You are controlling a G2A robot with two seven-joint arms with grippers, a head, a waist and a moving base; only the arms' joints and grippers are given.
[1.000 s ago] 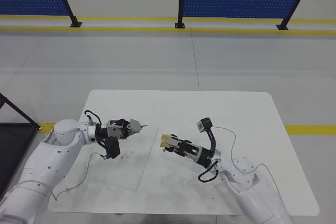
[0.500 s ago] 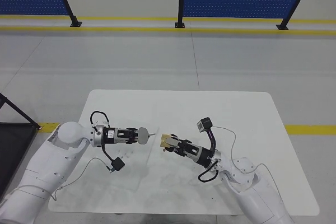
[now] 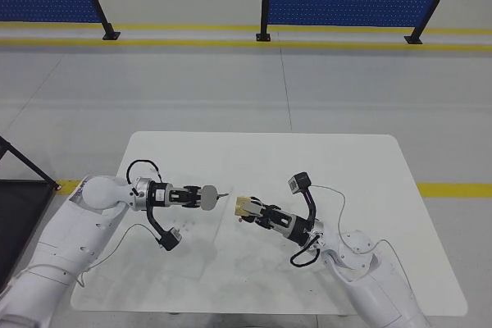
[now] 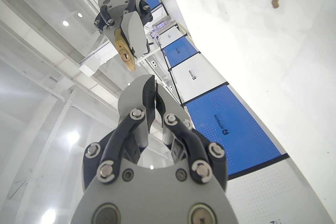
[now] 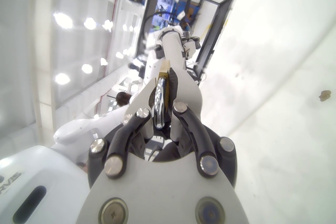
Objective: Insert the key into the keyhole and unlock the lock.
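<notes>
Left hand (image 3: pixel 212 197) is clamped shut on the key (image 3: pixel 222 196), tip pointing at the lock (image 3: pixel 243 203) just beside it. Right hand (image 3: pixel 248 208) grips the lock tight, both up over the bench (image 3: pixel 353 164).

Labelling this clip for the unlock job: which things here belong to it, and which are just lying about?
In the job: key in the left claw; brass padlock in the right claw; its keyhole.
Lying about: brown speck on the white table; black rack; blue barriers.
</notes>
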